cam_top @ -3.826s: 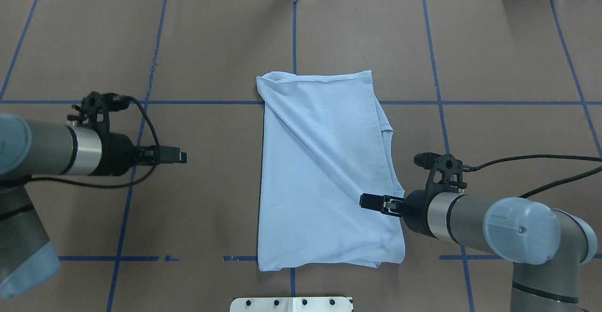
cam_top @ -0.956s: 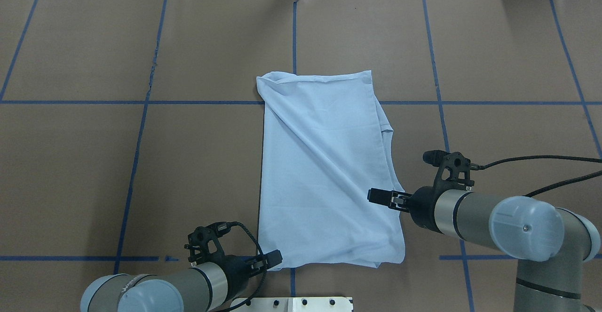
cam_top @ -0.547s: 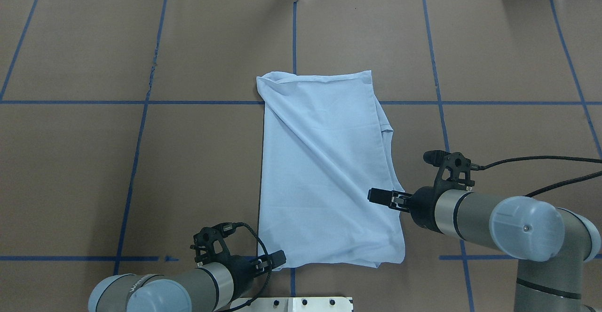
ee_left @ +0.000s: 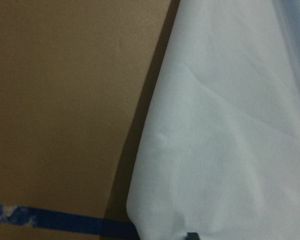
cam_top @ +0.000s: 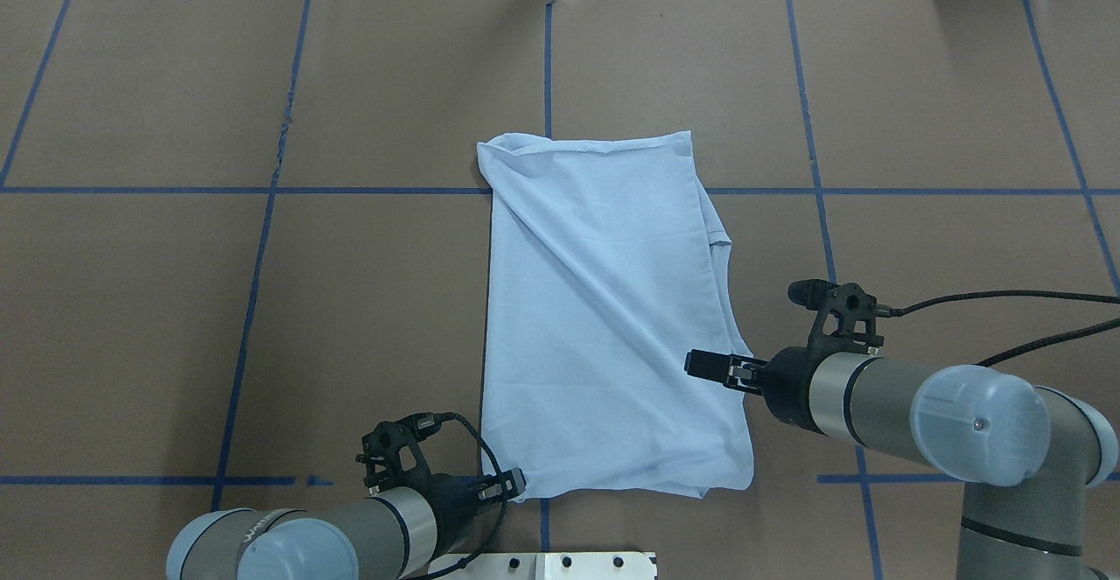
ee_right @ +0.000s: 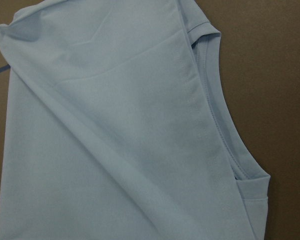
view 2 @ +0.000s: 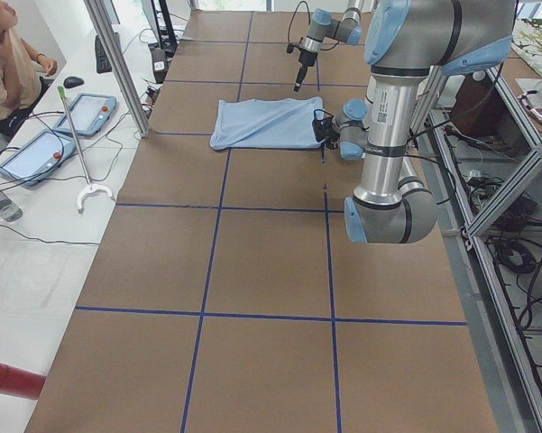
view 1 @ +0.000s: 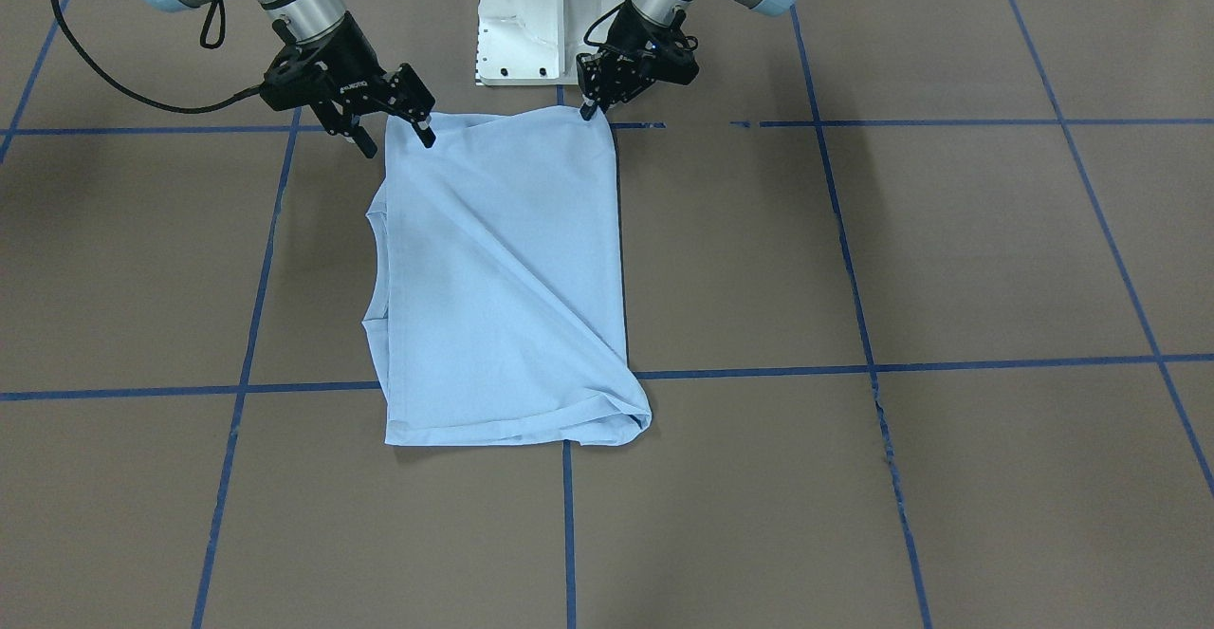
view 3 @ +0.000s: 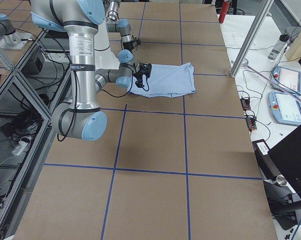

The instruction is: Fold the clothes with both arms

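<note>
Left fingers (view 1: pixel 588 109) pinch T-shirt (view 1: pixel 503 278) corner; right fingers (view 1: pixel 424 131) spread wide above it, pedestal (view 1: pixel 541 22) nearby.

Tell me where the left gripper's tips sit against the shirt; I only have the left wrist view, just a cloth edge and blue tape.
Observer: The front-facing view shows the left gripper with its tips at the T-shirt's corner nearest the robot's base, on the left arm's side.
Operator: And the right gripper?
Observer: The right gripper hangs wide open by the other near corner, one finger over cloth, one over the table.
Operator: Is the shirt lying flat?
Observer: Overhead, it lies folded lengthwise with a diagonal crease across it.
</note>
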Robot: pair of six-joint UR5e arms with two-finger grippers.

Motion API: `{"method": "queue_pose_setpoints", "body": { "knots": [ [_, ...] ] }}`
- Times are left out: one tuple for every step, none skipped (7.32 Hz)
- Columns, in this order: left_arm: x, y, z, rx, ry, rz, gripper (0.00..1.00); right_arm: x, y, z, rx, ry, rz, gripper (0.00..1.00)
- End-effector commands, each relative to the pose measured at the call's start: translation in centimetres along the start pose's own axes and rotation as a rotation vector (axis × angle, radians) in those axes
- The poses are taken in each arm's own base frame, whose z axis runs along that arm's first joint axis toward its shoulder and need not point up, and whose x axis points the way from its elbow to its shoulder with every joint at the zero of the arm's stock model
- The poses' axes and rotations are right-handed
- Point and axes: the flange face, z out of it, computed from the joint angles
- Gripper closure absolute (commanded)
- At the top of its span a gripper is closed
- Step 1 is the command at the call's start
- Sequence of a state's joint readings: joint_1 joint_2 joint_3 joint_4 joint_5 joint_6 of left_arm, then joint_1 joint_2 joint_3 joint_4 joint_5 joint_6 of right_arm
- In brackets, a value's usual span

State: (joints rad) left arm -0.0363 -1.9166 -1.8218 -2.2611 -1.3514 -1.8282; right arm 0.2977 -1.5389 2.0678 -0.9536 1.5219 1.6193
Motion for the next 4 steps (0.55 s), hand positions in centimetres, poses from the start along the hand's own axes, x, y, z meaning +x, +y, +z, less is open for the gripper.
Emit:
{"method": "queue_pose_setpoints", "body": {
  "knots": [
    [0.1,-0.2,-0.1,0.003,0.003,0.000,1.00,-0.2,1.6,0.1,0.006,0.069,0.211,0.02],
    [0.2,0.0,-0.2,-0.002,0.004,0.000,1.00,-1.3,4.2,-0.2,-0.005,0.135,0.321,0.03],
    [0.2,0.0,-0.2,-0.003,0.005,-0.002,1.00,-2.7,6.5,0.2,-0.014,0.217,0.412,0.07],
    [0.2,0.0,-0.2,-0.003,0.005,-0.002,1.00,-4.1,10.0,1.7,-0.016,0.316,0.449,0.10]
  ]
}}
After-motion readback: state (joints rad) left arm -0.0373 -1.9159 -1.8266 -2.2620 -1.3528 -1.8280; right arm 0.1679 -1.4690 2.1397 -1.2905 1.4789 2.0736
